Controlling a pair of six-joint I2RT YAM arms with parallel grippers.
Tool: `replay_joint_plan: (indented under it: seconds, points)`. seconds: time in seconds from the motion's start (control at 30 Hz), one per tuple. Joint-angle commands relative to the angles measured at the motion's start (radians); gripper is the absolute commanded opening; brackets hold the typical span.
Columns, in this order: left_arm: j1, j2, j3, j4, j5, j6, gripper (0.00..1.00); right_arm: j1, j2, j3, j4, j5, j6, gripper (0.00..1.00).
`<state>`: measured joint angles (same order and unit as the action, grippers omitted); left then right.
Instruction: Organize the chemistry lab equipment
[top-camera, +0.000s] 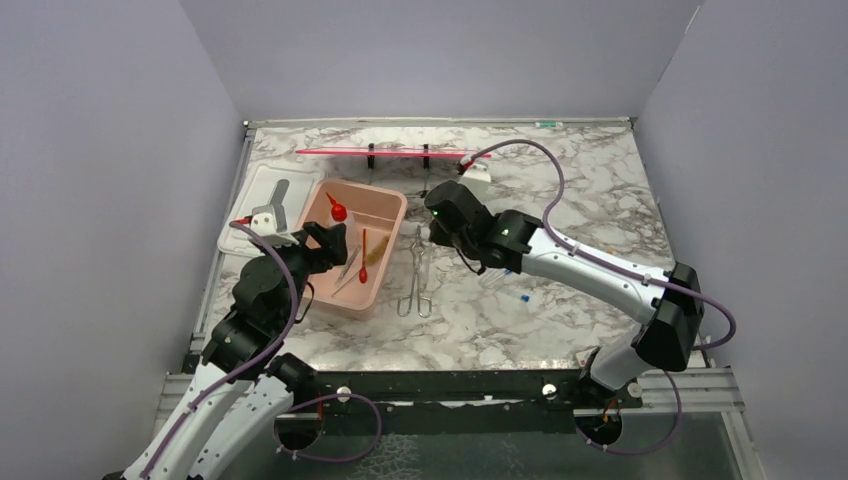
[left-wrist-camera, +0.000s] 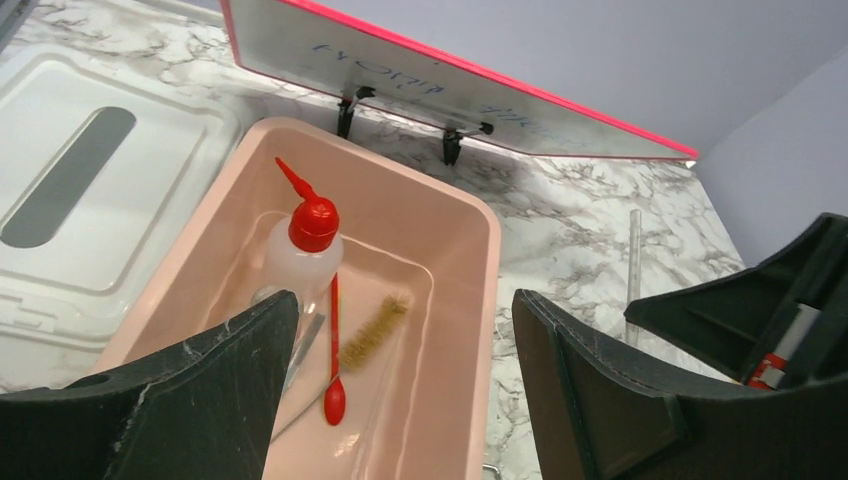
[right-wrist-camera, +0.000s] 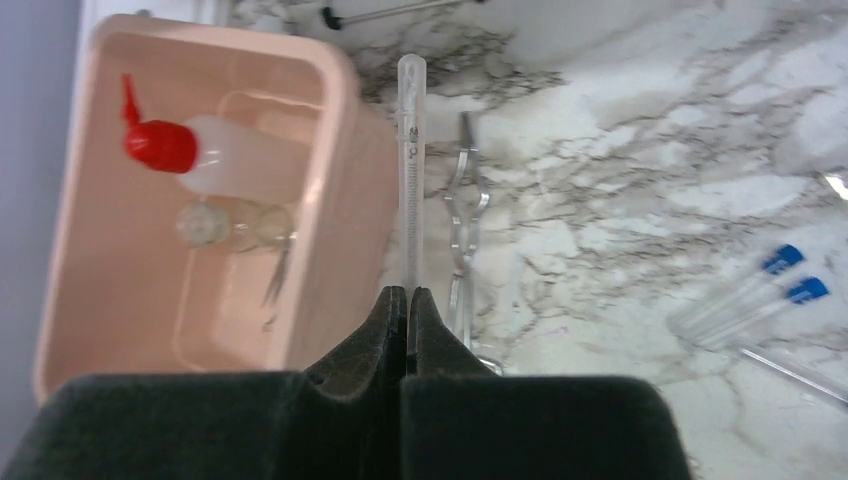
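Note:
My right gripper (right-wrist-camera: 408, 293) is shut on a thin clear rod (right-wrist-camera: 410, 150) and holds it over the table beside the pink tub (right-wrist-camera: 70, 250); from above this gripper (top-camera: 437, 218) is right of the tub. My left gripper (left-wrist-camera: 405, 305) is open and empty above the tub's near end (top-camera: 330, 240). In the tub lie a clear squeeze bottle with a red nozzle (left-wrist-camera: 305, 240), a red spoon (left-wrist-camera: 334, 350), a small brush (left-wrist-camera: 375, 320), a glass vial (right-wrist-camera: 235, 225) and a thin metal tool (right-wrist-camera: 277, 275). Metal tongs (top-camera: 417, 275) lie on the table right of the tub. Two blue-capped tubes (right-wrist-camera: 760, 290) lie further right.
A white lid (top-camera: 262, 205) lies left of the tub. A pink-edged sign board (top-camera: 385, 152) stands on clips behind it. Grey walls close in the marble table (top-camera: 560, 200) on three sides.

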<state>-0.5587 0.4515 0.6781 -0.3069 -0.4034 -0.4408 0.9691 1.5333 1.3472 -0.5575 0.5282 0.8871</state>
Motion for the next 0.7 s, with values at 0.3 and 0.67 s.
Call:
replay_joint_plan:
  seconds: [0.3,0.67]
  points:
    - [0.003,-0.130,0.053,-0.135,-0.322,-0.137,0.84,0.195,0.334,0.462,-0.002,0.200,0.045,0.00]
    - [0.002,-0.213,0.191,-0.273,-0.344,-0.050,0.83,0.199,0.645,0.787,-0.072,0.182,0.126,0.01]
